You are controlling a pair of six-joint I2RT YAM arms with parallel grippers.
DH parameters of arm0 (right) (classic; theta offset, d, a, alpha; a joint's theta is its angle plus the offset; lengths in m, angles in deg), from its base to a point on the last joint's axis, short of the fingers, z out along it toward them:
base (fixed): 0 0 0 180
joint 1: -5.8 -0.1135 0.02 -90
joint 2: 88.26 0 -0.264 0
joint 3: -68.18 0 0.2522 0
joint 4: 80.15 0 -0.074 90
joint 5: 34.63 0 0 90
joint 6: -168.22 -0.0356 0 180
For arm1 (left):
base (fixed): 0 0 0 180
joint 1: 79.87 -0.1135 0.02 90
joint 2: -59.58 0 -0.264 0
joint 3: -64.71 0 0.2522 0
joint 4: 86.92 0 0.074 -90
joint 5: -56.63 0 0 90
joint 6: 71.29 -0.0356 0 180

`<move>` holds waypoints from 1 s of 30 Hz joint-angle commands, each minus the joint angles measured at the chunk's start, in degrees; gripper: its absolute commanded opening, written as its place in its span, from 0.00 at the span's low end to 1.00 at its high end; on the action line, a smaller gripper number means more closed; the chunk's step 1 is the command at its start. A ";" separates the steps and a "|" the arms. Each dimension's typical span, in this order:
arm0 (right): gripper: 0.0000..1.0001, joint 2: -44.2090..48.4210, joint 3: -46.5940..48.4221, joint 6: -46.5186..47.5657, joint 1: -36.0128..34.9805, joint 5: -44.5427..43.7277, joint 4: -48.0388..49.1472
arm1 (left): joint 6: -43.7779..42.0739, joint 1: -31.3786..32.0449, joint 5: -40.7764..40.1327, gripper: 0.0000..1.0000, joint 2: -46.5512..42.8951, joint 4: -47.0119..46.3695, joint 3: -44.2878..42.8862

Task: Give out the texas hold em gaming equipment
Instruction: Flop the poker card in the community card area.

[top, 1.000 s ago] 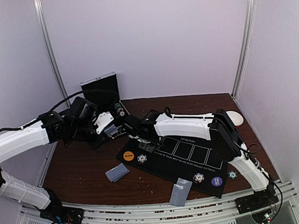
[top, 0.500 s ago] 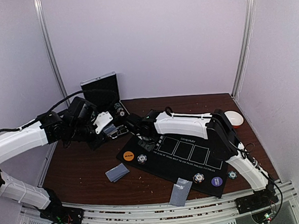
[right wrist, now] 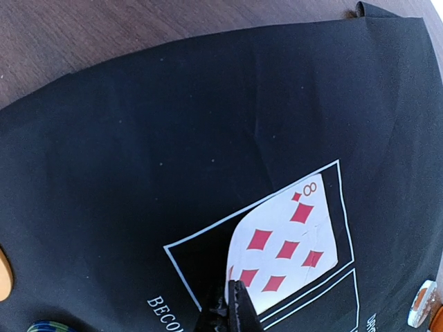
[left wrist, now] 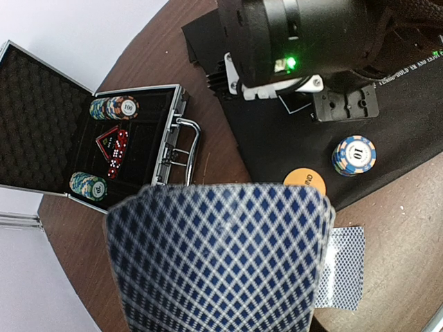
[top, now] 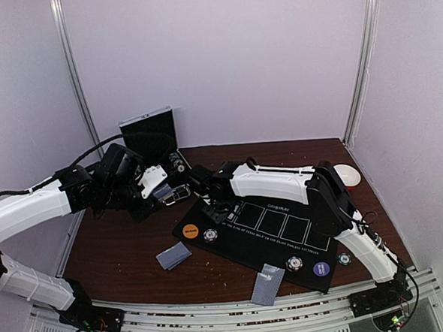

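Note:
My left gripper (top: pixel 165 192) hangs left of the black mat (top: pixel 286 246), shut on a deck of blue-diamond-backed playing cards (left wrist: pixel 218 256) that hides its fingers in the left wrist view. My right gripper (right wrist: pixel 235 304) is shut on the corner of a face-up eight of diamonds (right wrist: pixel 287 245), which lies tilted over the mat's leftmost white rectangle (right wrist: pixel 187 243). An orange button (top: pixel 190 230) and a striped chip (top: pixel 210 235) sit on the mat's left corner. Two face-down card piles (top: pixel 173 255) (top: pixel 267 283) lie near the front edge. Two chips (top: pixel 294 264) (top: pixel 344 260) flank a purple button (top: pixel 320 268).
An open metal case (left wrist: pixel 104 145) holding chip stacks and red dice stands at the back left. The orange-and-white bowl (top: pixel 348 175) sits at the far right. The right arm (top: pixel 275 184) stretches across the mat's back edge. White walls enclose the table.
The right arm has moved slightly to the left, uncovering more of the bowl, and its gripper has shifted a little over the mat's left end. The left gripper has hardly moved.

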 commanded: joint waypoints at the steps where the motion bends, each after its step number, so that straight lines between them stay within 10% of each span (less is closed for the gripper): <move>1: 0.00 -1.17 1.24 -1.86 0.92 0.78 0.15 | -0.37 -0.35 -0.03 0.40 -1.27 -2.45 0.82; 17: 0.00 -1.04 0.40 -2.37 1.23 2.99 0.98 | -0.48 -0.33 0.47 0.40 -0.68 -2.45 0.72; 30: 0.29 1.34 -0.68 -2.82 1.85 4.76 1.91 | -0.54 -0.30 0.63 0.40 -1.13 -2.40 0.90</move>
